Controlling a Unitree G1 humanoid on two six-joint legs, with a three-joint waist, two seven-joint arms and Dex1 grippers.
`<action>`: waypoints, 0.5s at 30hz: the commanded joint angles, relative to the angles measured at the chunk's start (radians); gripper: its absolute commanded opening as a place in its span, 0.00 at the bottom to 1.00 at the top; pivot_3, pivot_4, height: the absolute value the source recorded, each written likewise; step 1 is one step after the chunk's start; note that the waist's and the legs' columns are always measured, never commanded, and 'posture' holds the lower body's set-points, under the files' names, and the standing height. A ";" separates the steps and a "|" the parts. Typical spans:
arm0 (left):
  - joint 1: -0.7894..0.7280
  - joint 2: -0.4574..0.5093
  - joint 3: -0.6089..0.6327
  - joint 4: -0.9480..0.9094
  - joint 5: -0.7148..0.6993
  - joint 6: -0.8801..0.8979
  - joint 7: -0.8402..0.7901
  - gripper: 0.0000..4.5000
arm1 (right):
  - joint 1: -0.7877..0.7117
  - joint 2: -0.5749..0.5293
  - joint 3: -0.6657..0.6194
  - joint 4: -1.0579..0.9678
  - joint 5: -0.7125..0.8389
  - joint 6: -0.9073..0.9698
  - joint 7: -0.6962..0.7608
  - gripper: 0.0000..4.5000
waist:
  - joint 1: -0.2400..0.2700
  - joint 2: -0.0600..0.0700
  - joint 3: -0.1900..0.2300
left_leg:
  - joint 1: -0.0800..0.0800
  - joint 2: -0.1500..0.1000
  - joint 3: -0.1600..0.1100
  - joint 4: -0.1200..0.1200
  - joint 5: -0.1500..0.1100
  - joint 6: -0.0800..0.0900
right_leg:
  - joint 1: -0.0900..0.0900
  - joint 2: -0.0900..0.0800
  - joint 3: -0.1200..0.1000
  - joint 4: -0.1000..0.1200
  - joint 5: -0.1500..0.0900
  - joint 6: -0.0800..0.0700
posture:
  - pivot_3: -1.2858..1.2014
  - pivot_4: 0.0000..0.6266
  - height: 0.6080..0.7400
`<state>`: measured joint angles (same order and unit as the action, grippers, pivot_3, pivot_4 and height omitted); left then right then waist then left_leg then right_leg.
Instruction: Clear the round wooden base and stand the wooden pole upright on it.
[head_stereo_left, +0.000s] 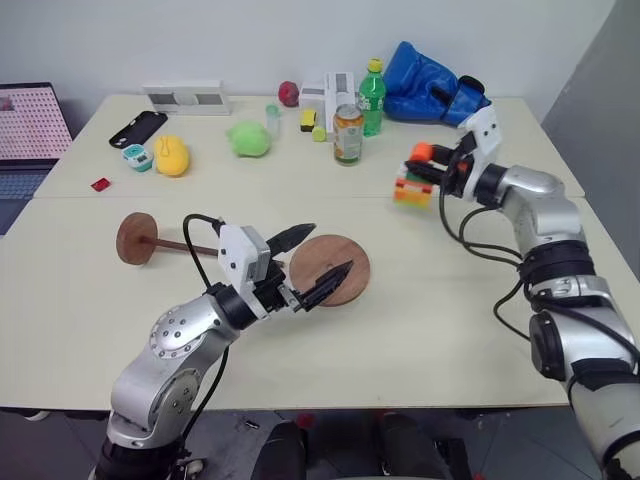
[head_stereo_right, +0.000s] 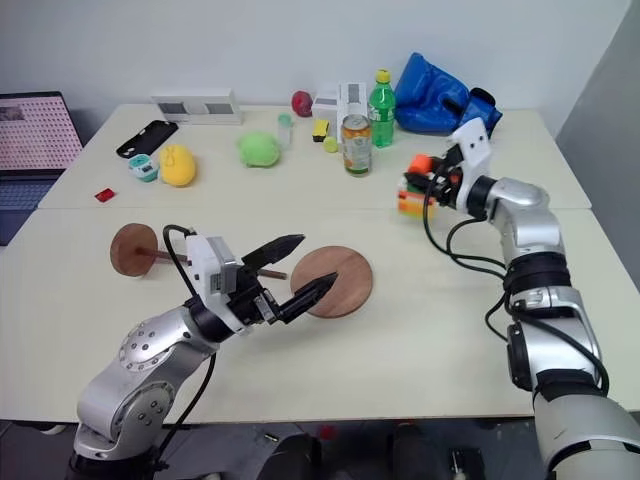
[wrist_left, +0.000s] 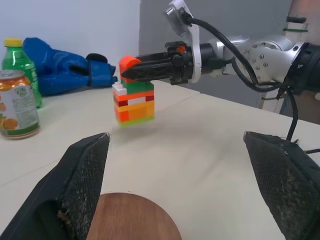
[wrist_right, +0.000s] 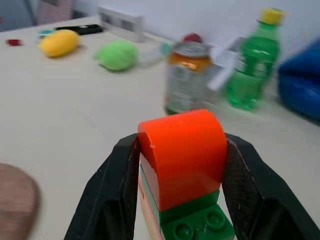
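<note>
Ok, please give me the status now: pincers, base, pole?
Right pincer shut on block tower, held above table. Left pincer open over round base. Base bare. Pole lying flat beside it, not yet stood.

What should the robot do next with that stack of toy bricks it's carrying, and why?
Probably lower the brick stack onto bare table and let go. The right hand is shut on it and holds it in the air, off to the side of the round wooden base, which now lies bare. The open left hand hovers over the base, and the wooden pole lies flat beside it.
</note>
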<state>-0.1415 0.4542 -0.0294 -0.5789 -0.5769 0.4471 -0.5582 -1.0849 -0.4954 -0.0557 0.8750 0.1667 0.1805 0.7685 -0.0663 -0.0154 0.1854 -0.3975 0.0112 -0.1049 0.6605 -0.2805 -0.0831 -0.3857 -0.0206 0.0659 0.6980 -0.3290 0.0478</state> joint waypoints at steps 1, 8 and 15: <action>-0.006 -0.018 -0.020 -0.002 0.006 -0.013 -0.010 1.00 | -0.032 -0.021 -0.022 0.079 -0.035 -0.031 -0.091 0.43 | 0.000 0.000 0.000 | 0.000 0.000 0.000 0.000 0.000 0.000 | 0.000 0.000 0.000 0.000 0.000 0.000 | 0.52 0.24 1.00; -0.005 -0.054 -0.013 -0.016 -0.015 0.023 0.031 1.00 | -0.034 -0.021 -0.027 0.158 -0.058 -0.067 -0.148 0.43 | 0.001 0.000 0.000 | 0.000 0.000 0.001 0.001 0.000 0.000 | 0.000 0.000 0.001 0.001 0.000 0.000 | 0.52 0.24 1.00; 0.014 -0.047 -0.011 -0.028 -0.012 0.023 0.021 1.00 | -0.024 -0.025 -0.031 0.154 -0.055 -0.070 -0.133 0.63 | 0.002 0.000 0.000 | 0.000 0.000 0.001 0.002 0.000 0.000 | 0.000 0.000 0.001 0.001 0.000 0.000 | 0.52 0.24 1.00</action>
<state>-0.1294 0.4045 -0.0533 -0.5701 -0.5788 0.4748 -0.5347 -1.0931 -0.5052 -0.0603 1.0343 0.1018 0.1152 0.6312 -0.0644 -0.0154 0.1854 -0.3975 0.0110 -0.1042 0.6621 -0.2804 -0.0832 -0.3853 -0.0207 0.0670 0.6988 -0.3288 0.0481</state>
